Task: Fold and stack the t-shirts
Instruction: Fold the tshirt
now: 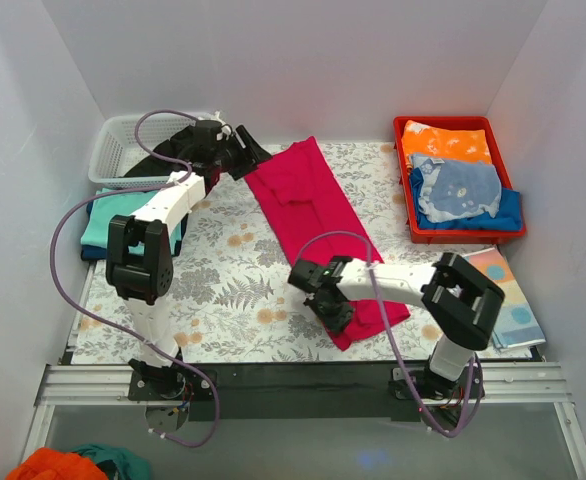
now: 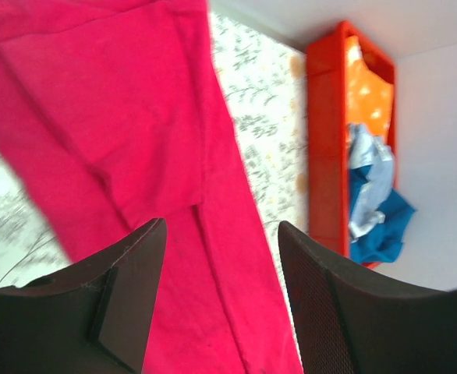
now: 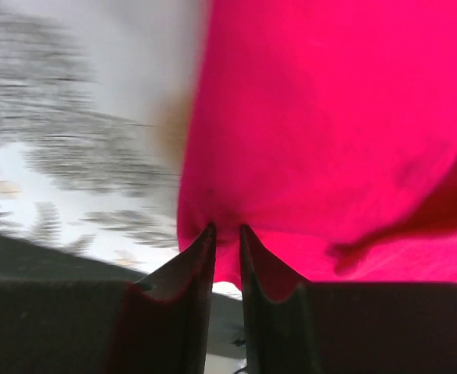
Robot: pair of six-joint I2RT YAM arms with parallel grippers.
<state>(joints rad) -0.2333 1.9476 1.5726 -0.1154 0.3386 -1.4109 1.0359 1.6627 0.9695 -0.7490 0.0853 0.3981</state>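
Here, seen from above, a white basket (image 1: 113, 150) is sitting at the far left of the floral-covered table (image 1: 233, 280). Just in front of it, folded t-shirts in teal and dark blue (image 1: 108, 225) are lying in a stack.

The left arm is reaching out to the far end of the table. The left gripper (image 1: 256, 158) is hanging with its fingers spread wide and holding nothing. In its wrist view the cloth is lying right below and ahead of the open fingers.

In the middle, the crimson-red t-shirt (image 1: 313, 215) is lying flat, folded into a long narrow strip. Its long axis is running diagonally from the far centre, beside the left gripper, to the near right.

At that near end the right gripper (image 1: 333, 310) is pinching the red cloth. In its wrist view the fingers are nearly touching, with the shirt's edge clamped between them.

So each arm is standing at its own end of the strip. The right arm is the one grasping, and a lengthwise fold would probably mean carrying that near end along the strip towards the left gripper.

At the far right, a red tray (image 1: 405, 180) is holding orange, pale and blue clothes.
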